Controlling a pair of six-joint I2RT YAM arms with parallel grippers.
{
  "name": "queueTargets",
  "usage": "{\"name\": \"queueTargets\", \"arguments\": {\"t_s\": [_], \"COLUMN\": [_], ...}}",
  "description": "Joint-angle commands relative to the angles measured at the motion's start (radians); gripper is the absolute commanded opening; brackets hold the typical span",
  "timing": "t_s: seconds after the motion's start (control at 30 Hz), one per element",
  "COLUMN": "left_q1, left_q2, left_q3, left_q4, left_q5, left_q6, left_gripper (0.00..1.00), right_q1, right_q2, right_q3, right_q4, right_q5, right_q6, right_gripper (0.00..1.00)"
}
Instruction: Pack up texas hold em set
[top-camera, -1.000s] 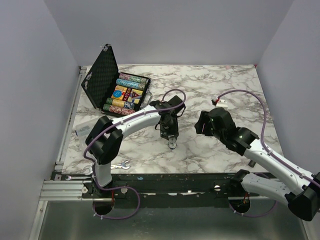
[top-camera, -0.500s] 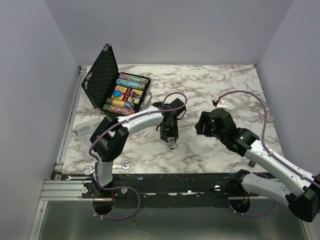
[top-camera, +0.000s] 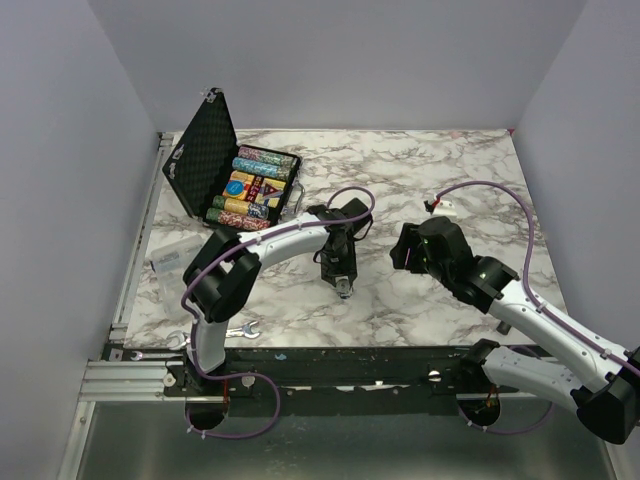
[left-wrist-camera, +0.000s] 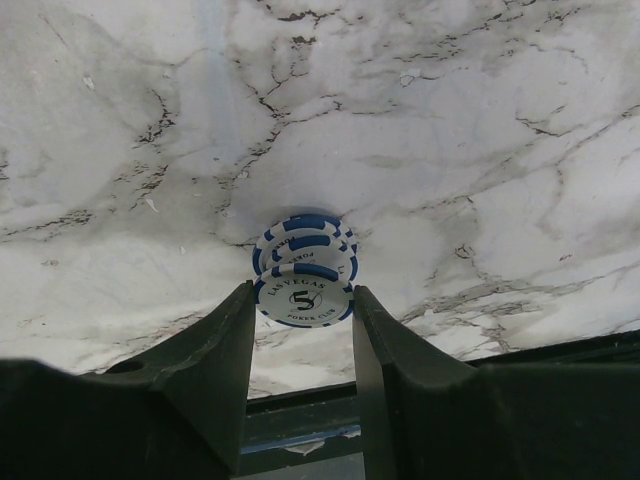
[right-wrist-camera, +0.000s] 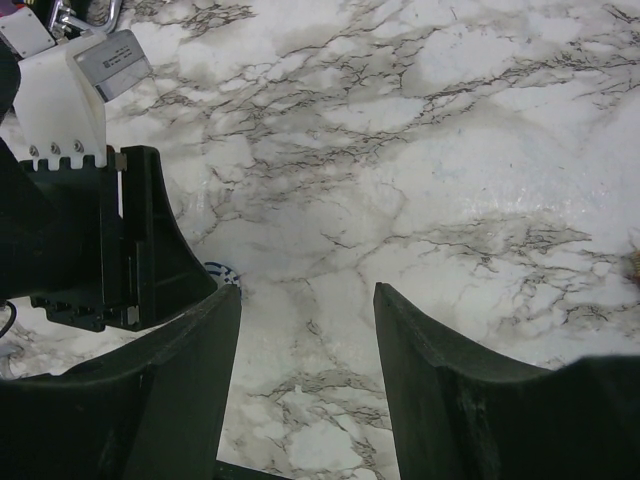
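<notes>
Several blue-white chips (left-wrist-camera: 302, 272) sit pinched between left fingers (left-wrist-camera: 215, 365), indistinct overhead.

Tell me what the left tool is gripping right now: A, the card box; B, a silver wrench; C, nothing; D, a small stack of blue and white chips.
D: in the left wrist view the left tool is closed on both sides of the blue and white chips.

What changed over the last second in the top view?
The left arm's elbow swung slightly right. The left gripper barely moved, jaws against the blue-and-white chip stack. The right gripper, open black case and silver wrench stayed put.
</notes>
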Motion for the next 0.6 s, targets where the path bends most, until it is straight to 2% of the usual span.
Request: {"name": "queueTargets", "arguments": {"t_s": [0.0, 0.13, 0.23, 0.3, 0.43, 0.57], "left_q1": [-0.007, -0.004, 0.002, 0.011, 0.028, 0.043], "left_q2": [0.018, 0.007, -0.021, -0.05, -0.146, -0.297], "left_q3": [0.004, 0.001, -0.02, -0.042, -0.116, -0.275], "left_q4": [0.005, -0.002, 0.003, 0.011, 0.051, 0.215], "left_q5": [0.035, 0.025, 0.027, 0.03, 0.042, 0.057], "left_q6": [0.004, 0.014, 0.02, 0.021, 0.045, 0.161], "left_gripper": [0.38, 0.49, 0.66, 0.73, 0.77, 0.81], "right_q1": [-0.004, -0.003, -0.003, -0.003, -0.003, -0.003], "right_q2": [-0.014, -0.012, -0.014, -0.014, -0.013, -0.014], "right_q3": [-0.013, -0.014, -0.017, -0.017, -0.019, -0.022], "right_q4": [-0.003, -0.004, 0.0, -0.002, 0.001, 0.006], "right_q5": [0.004, 0.0, -0.004, -0.006, -0.01, -0.011], "right_q6": [-0.008, -0.009, -0.008, -0.009, -0.01, -0.011], "right_gripper": [0.59, 0.59, 0.59, 0.59, 0.59, 0.59]}}
